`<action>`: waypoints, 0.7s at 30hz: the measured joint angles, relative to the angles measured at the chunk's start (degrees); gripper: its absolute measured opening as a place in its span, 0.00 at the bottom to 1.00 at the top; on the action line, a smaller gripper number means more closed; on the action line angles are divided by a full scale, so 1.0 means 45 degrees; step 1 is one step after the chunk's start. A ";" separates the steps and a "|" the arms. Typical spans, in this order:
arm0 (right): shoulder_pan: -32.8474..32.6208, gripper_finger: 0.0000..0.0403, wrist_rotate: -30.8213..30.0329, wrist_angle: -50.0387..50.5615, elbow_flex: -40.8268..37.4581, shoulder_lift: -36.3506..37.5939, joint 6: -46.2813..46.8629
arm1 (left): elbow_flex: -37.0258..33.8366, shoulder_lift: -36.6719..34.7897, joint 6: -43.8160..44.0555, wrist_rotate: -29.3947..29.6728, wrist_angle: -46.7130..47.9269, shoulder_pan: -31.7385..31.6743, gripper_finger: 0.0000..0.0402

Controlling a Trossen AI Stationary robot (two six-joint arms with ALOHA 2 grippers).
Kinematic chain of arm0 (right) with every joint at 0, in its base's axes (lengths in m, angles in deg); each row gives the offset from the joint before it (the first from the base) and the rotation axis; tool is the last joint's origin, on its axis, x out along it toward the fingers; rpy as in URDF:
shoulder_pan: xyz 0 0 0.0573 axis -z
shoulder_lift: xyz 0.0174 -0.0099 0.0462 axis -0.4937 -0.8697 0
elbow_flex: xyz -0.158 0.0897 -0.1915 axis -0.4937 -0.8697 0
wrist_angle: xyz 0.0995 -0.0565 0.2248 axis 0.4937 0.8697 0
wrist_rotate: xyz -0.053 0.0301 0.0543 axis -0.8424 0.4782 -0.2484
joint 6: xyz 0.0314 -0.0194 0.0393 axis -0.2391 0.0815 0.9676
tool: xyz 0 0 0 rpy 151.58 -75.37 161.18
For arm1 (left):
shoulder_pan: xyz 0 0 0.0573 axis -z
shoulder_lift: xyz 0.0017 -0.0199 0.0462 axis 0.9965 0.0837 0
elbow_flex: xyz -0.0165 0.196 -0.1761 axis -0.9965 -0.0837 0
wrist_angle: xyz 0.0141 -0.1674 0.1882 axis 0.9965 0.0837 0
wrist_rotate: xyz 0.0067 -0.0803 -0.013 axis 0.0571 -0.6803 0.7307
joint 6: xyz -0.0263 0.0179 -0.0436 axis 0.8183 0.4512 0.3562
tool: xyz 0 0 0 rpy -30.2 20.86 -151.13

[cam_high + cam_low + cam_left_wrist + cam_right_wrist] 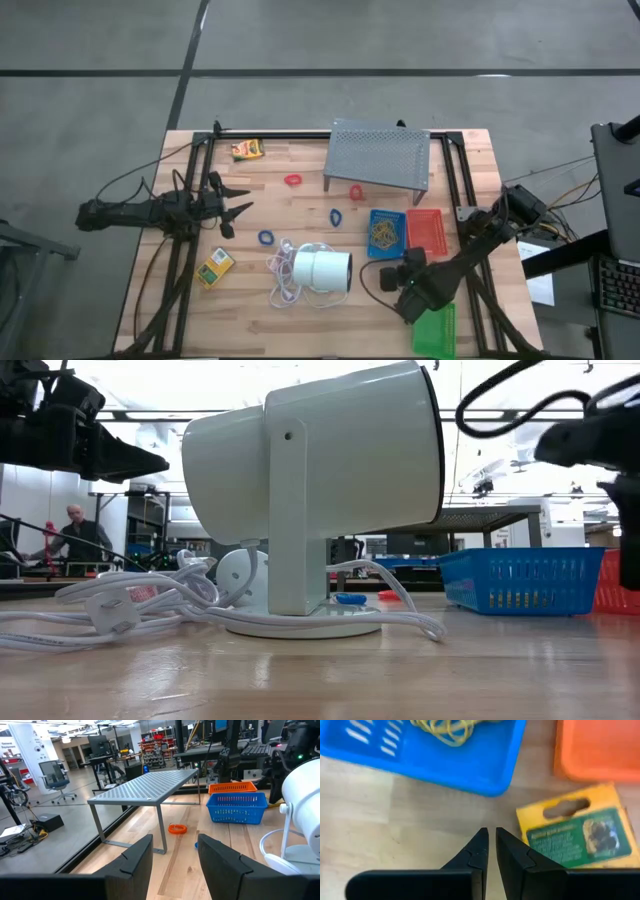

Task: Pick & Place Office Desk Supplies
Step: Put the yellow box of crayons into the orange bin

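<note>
Nearly closed right tool over pale wood beside glossy yellow box, ribbed blue tray.

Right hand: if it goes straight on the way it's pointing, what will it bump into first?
Most likely the bare wooden table. The right hand points down at the gap between the blue tray and the yellow-orange box. It would probably miss both, though the box lies close beside it.

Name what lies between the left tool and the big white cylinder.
One small blue loop lies between the left tool and the white cylinder; the high view shows it.
</note>
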 joint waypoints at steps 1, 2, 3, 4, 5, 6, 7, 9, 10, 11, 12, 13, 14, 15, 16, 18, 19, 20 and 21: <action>0.0039 0.08 0.0160 0.0008 0.0080 -0.0107 0.0003 | 0.0005 -0.0002 0.0000 -0.0004 0.0002 0.0000 0.40; 0.0053 0.08 0.0262 0.0122 0.0210 -0.0217 -0.0004 | 0.0000 0.0001 0.0000 -0.0005 0.0003 0.0000 0.40; 0.0086 0.08 0.0357 0.0327 0.0374 -0.0297 -0.0050 | 0.0000 0.0003 0.0000 0.0000 -0.0002 0.0000 0.40; 0.0132 0.08 0.0439 0.0728 0.0612 -0.0421 -0.0167 | 0.0002 0.0005 0.0000 -0.0005 0.0003 0.0001 0.40; 0.0142 0.08 0.0471 0.1170 0.0849 -0.0523 -0.0229 | 0.0000 0.0007 0.0000 -0.0003 0.0001 0.0000 0.40; 0.0147 0.08 0.0547 0.1600 0.1087 -0.0653 -0.0282 | 0.0003 0.0007 0.0000 -0.0002 0.0000 0.0000 0.40; 0.0167 0.08 0.0608 0.2010 0.1326 -0.0826 -0.0297 | 0.0002 0.0007 0.0000 -0.0003 0.0003 0.0003 0.40; 0.0225 0.08 0.0870 0.2620 0.1820 -0.1147 -0.0325 | 0.0004 0.0007 0.0000 -0.0004 0.0003 0.0005 0.40; 0.0251 0.08 0.0985 0.2841 0.2066 -0.1323 -0.0334 | 0.0001 0.0007 0.0000 0.0000 0.0002 0.0000 0.40; 0.0291 0.08 0.1176 0.3081 0.2279 -0.1506 -0.0336 | 0.0000 0.0007 0.0000 -0.0005 0.0003 0.0001 0.40; 0.0325 0.08 0.1357 0.3288 0.2451 -0.1708 -0.0338 | 0.0005 0.0007 0.0000 -0.0005 -0.0002 0.0000 0.40; 0.0341 0.08 0.1464 0.3458 0.2585 -0.1908 -0.0381 | 0.0005 0.0007 0.0000 0.0000 -0.0002 0.0000 0.40; 0.0345 0.09 0.1569 0.3530 0.2679 -0.2115 -0.0439 | 0.0002 0.0007 0.0000 0.0000 0.0000 0.0000 0.40; 0.0351 0.09 0.1578 0.3594 0.2809 -0.2333 -0.0517 | 0.0002 0.0007 0.0000 -0.0003 0.0000 0.0004 0.40; 0.0356 0.10 0.1545 0.3632 0.2952 -0.2496 -0.0594 | 0.0001 0.0007 0.0000 0.0000 0.0002 0.0000 0.40; 0.0365 0.13 0.1334 0.3996 0.3345 -0.2847 -0.0887 | 0.0004 0.0007 0.0000 0.0000 0.0001 0.0000 0.40; 0.0382 0.14 0.1260 0.4259 0.3575 -0.3023 -0.1043 | 0.0004 0.0007 0.0000 -0.0003 -0.0002 0.0000 0.40; 0.0380 0.17 0.1181 0.4556 0.3814 -0.3209 -0.1149 | 0.0004 0.0007 0.0000 -0.0004 0.0001 0.0002 0.40; 0.0380 0.19 0.1080 0.4980 0.4072 -0.3395 -0.1261 | 0.0000 0.0007 0.0000 0.0003 0.0000 0.0000 0.40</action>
